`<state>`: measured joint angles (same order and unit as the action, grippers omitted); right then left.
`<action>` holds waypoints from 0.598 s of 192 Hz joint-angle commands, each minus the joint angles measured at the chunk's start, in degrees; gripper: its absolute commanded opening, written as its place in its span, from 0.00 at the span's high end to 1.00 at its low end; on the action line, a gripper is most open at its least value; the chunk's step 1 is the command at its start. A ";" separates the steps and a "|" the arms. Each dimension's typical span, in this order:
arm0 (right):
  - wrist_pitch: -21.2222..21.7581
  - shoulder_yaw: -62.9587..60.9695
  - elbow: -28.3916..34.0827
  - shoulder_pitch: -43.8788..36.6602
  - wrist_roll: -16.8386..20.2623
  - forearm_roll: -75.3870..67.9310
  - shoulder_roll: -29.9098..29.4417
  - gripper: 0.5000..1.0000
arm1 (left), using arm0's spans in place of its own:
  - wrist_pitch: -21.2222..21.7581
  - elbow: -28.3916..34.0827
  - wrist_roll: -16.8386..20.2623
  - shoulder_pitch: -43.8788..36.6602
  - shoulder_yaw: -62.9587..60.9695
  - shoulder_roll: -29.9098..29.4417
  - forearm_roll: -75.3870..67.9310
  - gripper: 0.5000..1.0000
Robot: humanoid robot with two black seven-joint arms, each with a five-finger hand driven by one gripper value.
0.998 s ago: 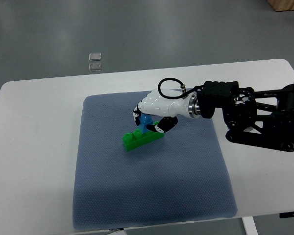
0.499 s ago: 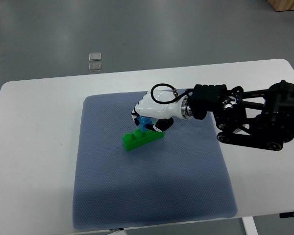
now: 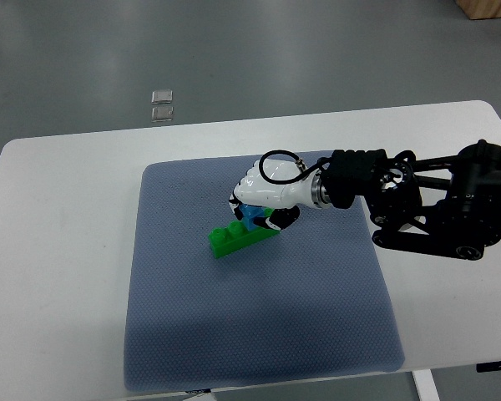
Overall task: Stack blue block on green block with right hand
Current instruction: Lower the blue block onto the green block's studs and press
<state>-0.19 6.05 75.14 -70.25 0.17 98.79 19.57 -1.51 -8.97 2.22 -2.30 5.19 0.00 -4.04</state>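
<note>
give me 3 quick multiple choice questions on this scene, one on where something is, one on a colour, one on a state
1. Where does the green block lie?
A. on the bare table
B. on the blue-grey mat
C. on the floor

2. What colour is the block in the right robot hand?
A. red
B. yellow
C. blue

3. What is the right robot hand doing?
A. resting open
B. gripping the blue block
C. out of view

Answers: 1 B, the mat surrounds it; 2 C, blue shows between the fingers; 3 B, the fingers curl around it, just above the green block.
</note>
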 commanded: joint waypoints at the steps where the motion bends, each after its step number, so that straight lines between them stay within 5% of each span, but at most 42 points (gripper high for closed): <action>1: 0.01 0.01 -0.61 0.21 0.00 0.00 -0.15 1.00 | 0.01 0.00 -0.02 -0.07 0.00 0.00 0.00 0.00; 115: -0.25 0.98 -1.75 0.82 0.00 0.35 -0.68 1.00 | 0.01 0.00 -0.02 0.02 0.00 0.00 0.00 0.00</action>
<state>-0.36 7.03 73.47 -69.62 0.17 99.14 18.93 -1.51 -8.97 2.22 -2.29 5.19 0.00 -4.04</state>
